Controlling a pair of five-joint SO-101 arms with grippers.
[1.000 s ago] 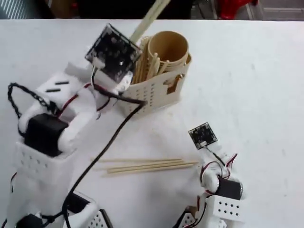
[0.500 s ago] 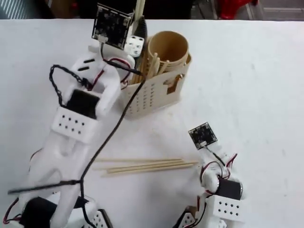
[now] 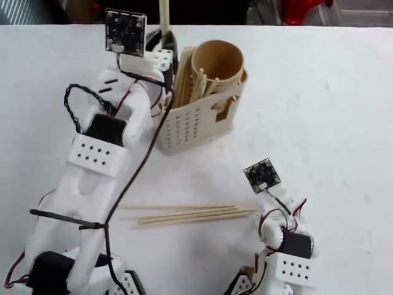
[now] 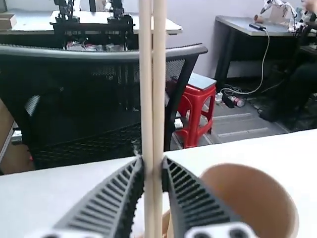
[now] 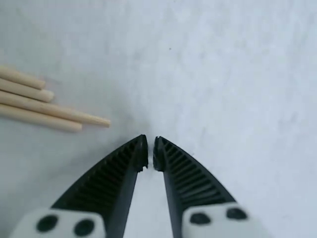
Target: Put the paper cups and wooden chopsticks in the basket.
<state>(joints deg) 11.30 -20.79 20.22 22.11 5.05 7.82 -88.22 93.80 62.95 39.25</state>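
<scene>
The left gripper [image 4: 151, 166] is clamped on a pair of chopsticks [image 4: 152, 74], held upright just beside the basket [image 3: 196, 123] near the table's [image 3: 331, 92] far edge — likely so they can drop in on end, next to the paper cup [image 3: 218, 61] inside. Loose chopsticks [image 3: 190, 214] lie toward the near edge — the right gripper [image 5: 150, 148], jaws together, sits just beside their tips.

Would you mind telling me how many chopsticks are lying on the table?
4. All four chopsticks lie side by side in one bundle on the table, their ends near the shut right end effector. I see no more beneath them.
</scene>
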